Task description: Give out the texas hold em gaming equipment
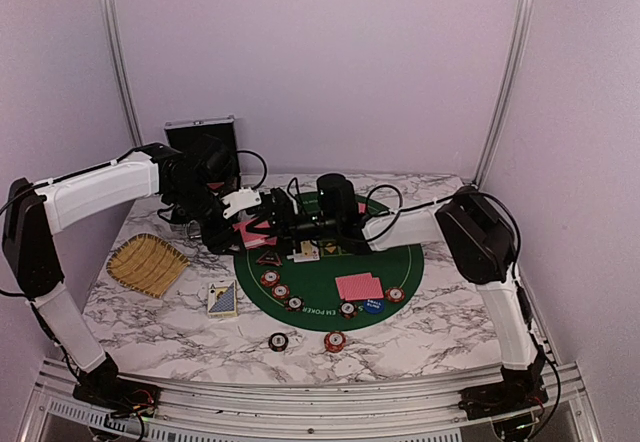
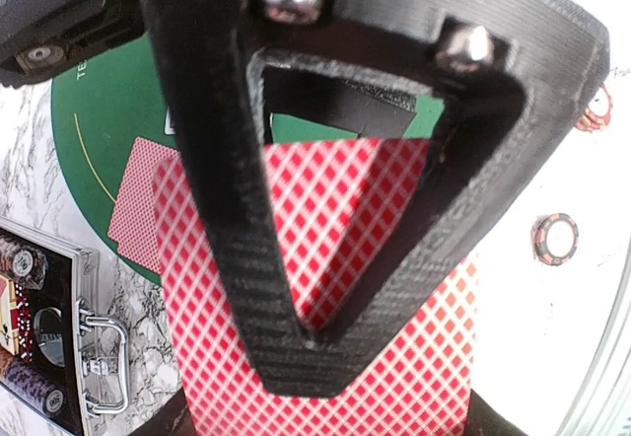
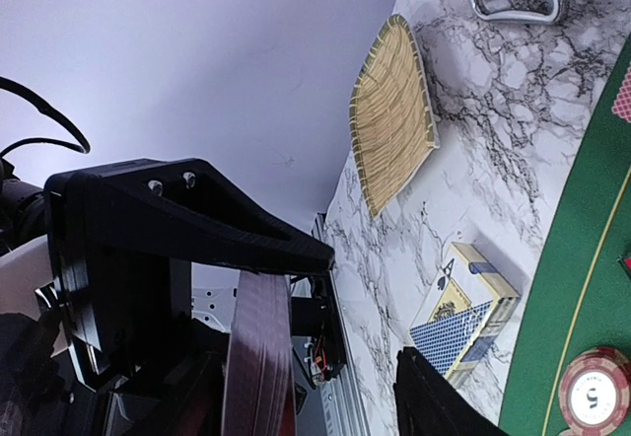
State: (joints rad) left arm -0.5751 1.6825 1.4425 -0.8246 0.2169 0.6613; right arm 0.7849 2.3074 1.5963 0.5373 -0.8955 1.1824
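Left gripper is clamped hard on the red-backed deck, holding it above the back-left part of the green mat, mid-table. Right gripper is at the deck's free end, fingers apart either side of its edge. It looks short of contact, but the view is murky. Two face-down cards lie near the mat's front edge, with chips strung along that rim.
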